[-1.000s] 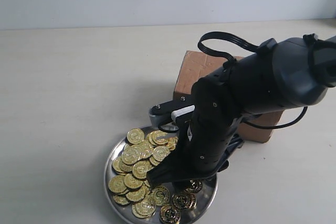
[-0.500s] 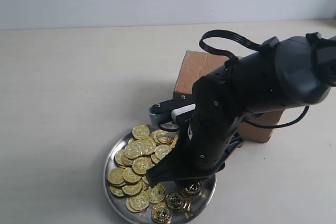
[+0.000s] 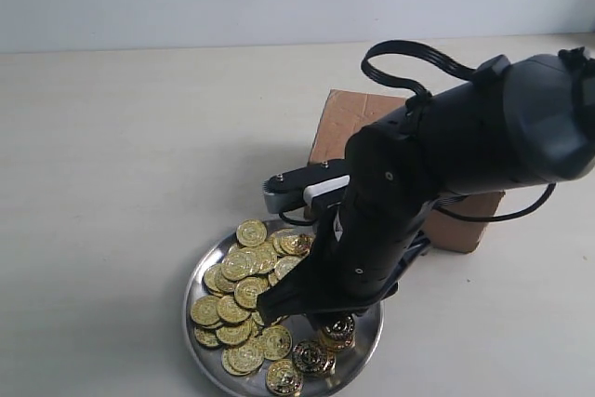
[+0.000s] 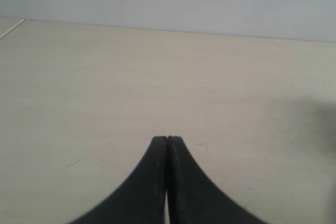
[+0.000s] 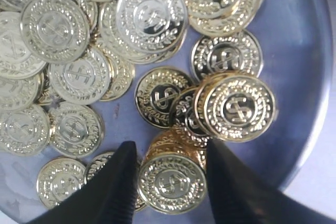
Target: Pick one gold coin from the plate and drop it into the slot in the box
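The round silver plate (image 3: 191, 309) lies near the front of the table and holds several gold coins (image 3: 244, 276). Behind it stands the brown cardboard box (image 3: 349, 123), largely covered by my right arm (image 3: 390, 202); its slot is hidden. In the right wrist view my right gripper (image 5: 170, 153) is down in the plate (image 5: 299, 51), its two black fingers pressed against opposite edges of one gold coin (image 5: 171, 183) that rests on another coin. My left gripper (image 4: 167, 139) is shut with nothing in it, over bare table.
A short stack of coins (image 5: 239, 107) sits just beyond the gripped coin, near the plate's rim. The rest of the coins are heaped toward the other side of the plate (image 5: 79, 51). A black cable (image 3: 409, 58) loops above the right arm.
The plate and its coins have turned slightly. The right arm has moved a little up and to the right.
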